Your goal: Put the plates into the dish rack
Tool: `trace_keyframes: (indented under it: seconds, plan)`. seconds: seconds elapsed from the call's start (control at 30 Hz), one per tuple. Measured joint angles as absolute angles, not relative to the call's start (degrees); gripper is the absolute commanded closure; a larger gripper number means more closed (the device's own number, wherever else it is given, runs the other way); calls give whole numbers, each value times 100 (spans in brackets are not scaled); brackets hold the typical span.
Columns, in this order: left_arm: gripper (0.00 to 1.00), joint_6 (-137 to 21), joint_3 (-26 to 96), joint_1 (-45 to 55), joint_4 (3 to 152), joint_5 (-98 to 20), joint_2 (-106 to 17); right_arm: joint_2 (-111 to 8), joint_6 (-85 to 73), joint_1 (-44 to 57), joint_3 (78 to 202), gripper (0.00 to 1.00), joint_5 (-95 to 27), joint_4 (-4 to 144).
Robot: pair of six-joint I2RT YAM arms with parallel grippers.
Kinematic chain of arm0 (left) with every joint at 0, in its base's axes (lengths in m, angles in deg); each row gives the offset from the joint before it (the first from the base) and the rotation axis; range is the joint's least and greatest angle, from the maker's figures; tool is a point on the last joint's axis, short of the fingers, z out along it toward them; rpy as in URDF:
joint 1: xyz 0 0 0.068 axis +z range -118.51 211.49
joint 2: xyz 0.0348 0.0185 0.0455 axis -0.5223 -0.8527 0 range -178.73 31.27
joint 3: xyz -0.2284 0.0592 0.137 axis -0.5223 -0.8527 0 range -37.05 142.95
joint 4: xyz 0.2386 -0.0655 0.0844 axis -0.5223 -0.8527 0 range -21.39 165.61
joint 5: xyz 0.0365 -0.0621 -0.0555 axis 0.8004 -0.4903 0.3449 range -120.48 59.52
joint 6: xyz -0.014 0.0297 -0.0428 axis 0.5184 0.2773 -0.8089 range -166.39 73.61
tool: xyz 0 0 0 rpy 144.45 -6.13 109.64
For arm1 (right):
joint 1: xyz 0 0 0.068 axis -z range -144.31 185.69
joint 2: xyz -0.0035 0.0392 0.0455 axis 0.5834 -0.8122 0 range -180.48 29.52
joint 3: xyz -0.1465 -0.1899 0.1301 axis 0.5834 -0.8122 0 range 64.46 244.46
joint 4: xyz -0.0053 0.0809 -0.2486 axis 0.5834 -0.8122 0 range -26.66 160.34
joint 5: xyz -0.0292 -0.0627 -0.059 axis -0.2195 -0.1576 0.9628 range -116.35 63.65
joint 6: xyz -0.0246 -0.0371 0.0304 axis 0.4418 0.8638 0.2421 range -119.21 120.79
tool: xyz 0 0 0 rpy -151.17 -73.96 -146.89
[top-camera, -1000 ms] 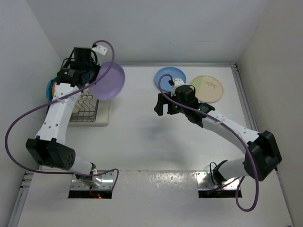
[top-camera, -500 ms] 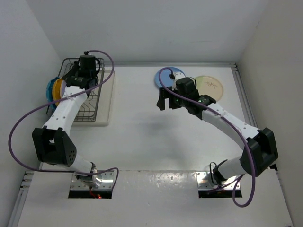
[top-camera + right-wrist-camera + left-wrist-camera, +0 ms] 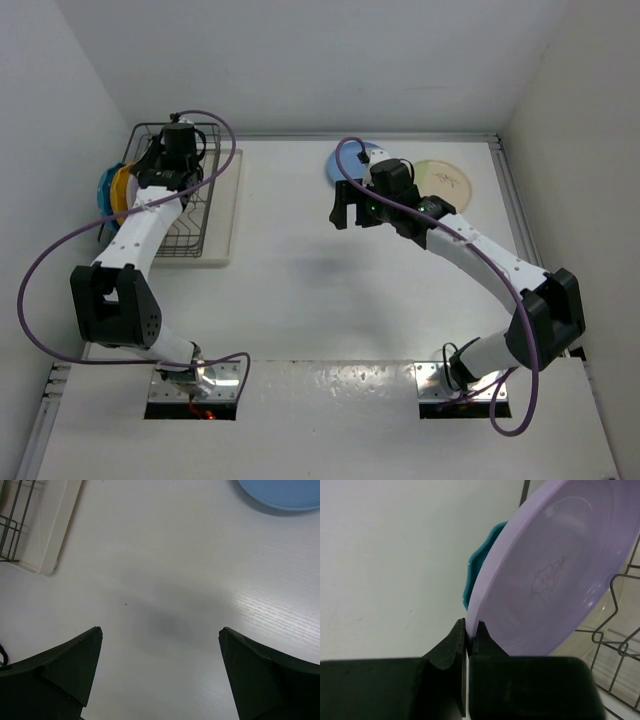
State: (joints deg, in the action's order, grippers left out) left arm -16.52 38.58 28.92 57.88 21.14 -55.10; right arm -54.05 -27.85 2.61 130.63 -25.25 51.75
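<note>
The left end effector (image 3: 468,631) clamps the faintly line-marked lavender plate (image 3: 555,580), which has swung over the dish rack (image 3: 190,228) in the last 1 second. The right end effector (image 3: 160,630) gapes.

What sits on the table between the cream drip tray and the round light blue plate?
Nothing: the right wrist view shows only bare white tabletop between the cream drip tray and the round light blue plate.
</note>
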Motion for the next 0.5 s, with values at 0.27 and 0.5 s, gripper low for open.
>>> trace_keyframes:
  seconds: [0.27, 0.5]
  plan:
    - [100, -2065, 3401, 2770, 5774, 2125, -5515, -5405, -2789, 261, 13063, 0, -2488, 5138]
    - [86, -2340, 3198, 2667, 5722, 2288, -5694, -5405, -2770, 261, 13063, 0, -2486, 5138]
